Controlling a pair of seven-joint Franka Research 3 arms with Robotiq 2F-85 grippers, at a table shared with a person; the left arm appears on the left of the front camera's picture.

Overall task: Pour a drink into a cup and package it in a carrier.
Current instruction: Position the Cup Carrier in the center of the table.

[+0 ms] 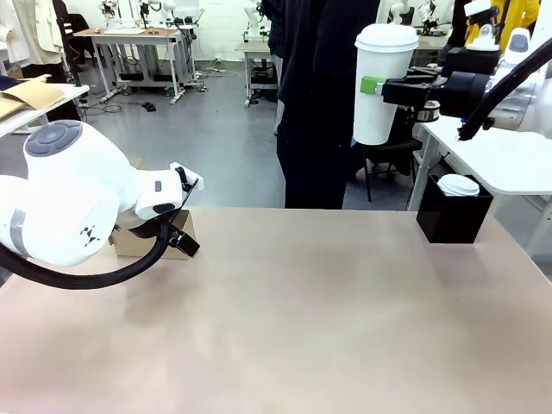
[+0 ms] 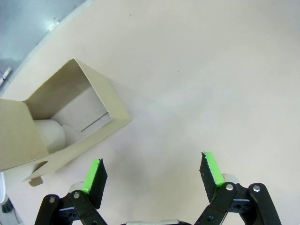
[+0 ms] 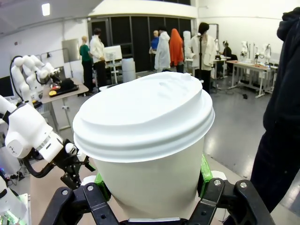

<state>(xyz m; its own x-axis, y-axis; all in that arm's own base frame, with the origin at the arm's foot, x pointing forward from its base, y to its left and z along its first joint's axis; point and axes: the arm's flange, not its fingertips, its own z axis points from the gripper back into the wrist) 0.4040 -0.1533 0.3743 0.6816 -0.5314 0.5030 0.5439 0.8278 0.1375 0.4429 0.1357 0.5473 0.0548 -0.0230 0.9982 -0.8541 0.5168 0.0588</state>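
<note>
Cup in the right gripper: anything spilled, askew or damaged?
Nothing stands out. The cup stands upright in the right gripper, its dome lid sits level, and no drips show on its wall or the table.

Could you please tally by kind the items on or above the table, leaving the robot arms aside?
white paper cup, lidded, held in the right pincer: 1
brown cardboard carrier: 1
white cup inside the carrier: 1
black box: 1
loose white lid at the top of the black box: 1
Total: 5
</note>
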